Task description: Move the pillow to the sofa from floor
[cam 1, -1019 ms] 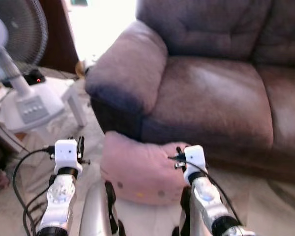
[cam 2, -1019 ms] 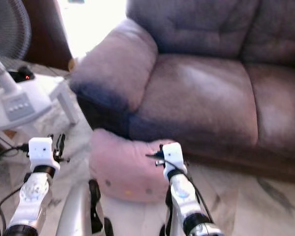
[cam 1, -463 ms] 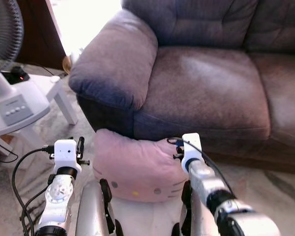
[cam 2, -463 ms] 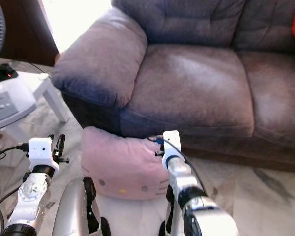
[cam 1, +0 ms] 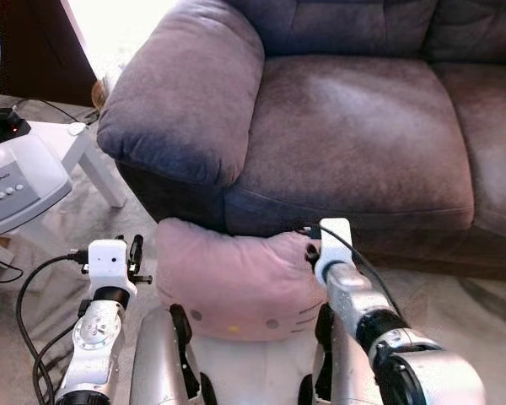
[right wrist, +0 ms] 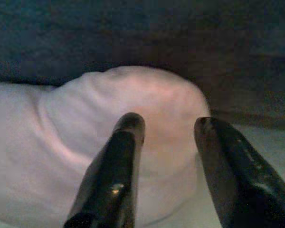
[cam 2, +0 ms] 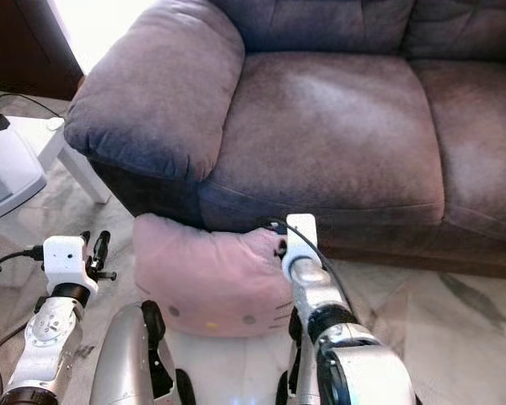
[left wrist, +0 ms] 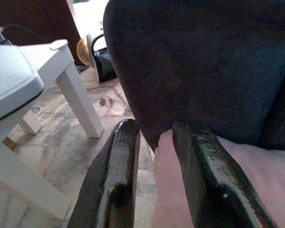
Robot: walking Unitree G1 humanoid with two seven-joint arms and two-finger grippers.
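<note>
Pink plush pillow [cam 1: 236, 274] with dotted face on marble floor [cam 1: 481, 316] at lower centre, leaning against brown suede sofa [cam 1: 354, 135], left gripper [left wrist: 156, 156] released at its left edge, right gripper [right wrist: 166, 142] released at its right corner, white fan base [cam 1: 17, 177] at left

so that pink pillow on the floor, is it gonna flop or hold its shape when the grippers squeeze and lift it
The pink pillow looks plump and rounded, so it probably dents under thin fingers rather than holding firm. Gripped at its two ends by the left gripper and right gripper, its middle may sag. It looks light for its bulk, and the soft fabric should not slip much.
</note>
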